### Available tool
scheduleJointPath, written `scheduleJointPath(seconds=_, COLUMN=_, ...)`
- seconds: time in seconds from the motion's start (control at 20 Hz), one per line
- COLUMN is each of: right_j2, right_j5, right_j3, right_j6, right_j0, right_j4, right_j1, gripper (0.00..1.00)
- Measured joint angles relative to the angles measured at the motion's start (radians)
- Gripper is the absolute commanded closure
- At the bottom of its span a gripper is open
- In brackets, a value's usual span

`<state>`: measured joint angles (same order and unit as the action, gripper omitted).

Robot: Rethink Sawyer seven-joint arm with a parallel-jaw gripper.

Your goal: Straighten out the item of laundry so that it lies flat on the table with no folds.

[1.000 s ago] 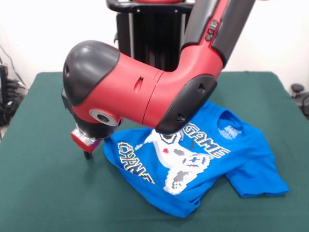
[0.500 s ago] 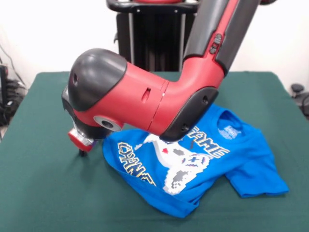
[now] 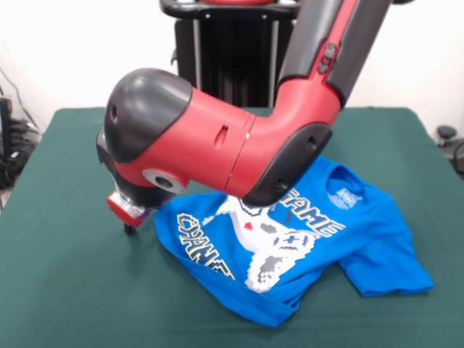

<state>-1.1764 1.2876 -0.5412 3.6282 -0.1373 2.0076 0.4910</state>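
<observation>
The item of laundry (image 3: 304,239), a bright blue T-shirt with a white game-controller print and "GAME CHANGER" lettering, lies print-up at the right of the dark green table (image 3: 65,290). Its lower hem is folded and bunched near the front, and one sleeve sticks out to the right. My gripper (image 3: 130,229) reaches down to the table just left of the shirt's left edge, close to the cloth. Only a dark tip below the red wrist shows. The arm's big elbow hides the shirt's upper left part.
The red and black arm (image 3: 217,145) crosses above the table's middle. Green tabletop stretches to the left and in front of the shirt. Cables and dark gear sit off the table's left edge (image 3: 11,145).
The arm has shifted slightly, drifting left and up, then back a little right. The shirt's left edge looks much the same.
</observation>
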Motion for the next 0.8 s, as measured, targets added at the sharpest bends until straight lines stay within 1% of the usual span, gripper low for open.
scheduleJointPath(seconds=0.15, right_j2=0.01, right_j5=0.005, right_j3=-0.015, right_j6=0.0, right_j0=-0.008, right_j4=-0.018, right_j1=-0.033, gripper=0.0)
scheduleJointPath(seconds=0.2, right_j2=0.012, right_j5=0.01, right_j3=-0.027, right_j6=0.0, right_j0=-0.014, right_j4=-0.028, right_j1=-0.061, gripper=0.0)
scheduleJointPath(seconds=0.3, right_j2=0.012, right_j5=0.01, right_j3=-0.033, right_j6=0.0, right_j0=-0.017, right_j4=-0.031, right_j1=-0.076, gripper=0.0)
scheduleJointPath(seconds=0.35, right_j2=0.012, right_j5=0.01, right_j3=-0.041, right_j6=0.0, right_j0=-0.021, right_j4=-0.035, right_j1=-0.101, gripper=0.0)
scheduleJointPath(seconds=0.6, right_j2=0.012, right_j5=0.01, right_j3=-0.056, right_j6=0.0, right_j0=-0.038, right_j4=-0.037, right_j1=-0.17, gripper=0.0)
scheduleJointPath(seconds=0.8, right_j2=0.011, right_j5=0.01, right_j3=-0.057, right_j6=0.0, right_j0=-0.051, right_j4=-0.038, right_j1=-0.206, gripper=0.0)
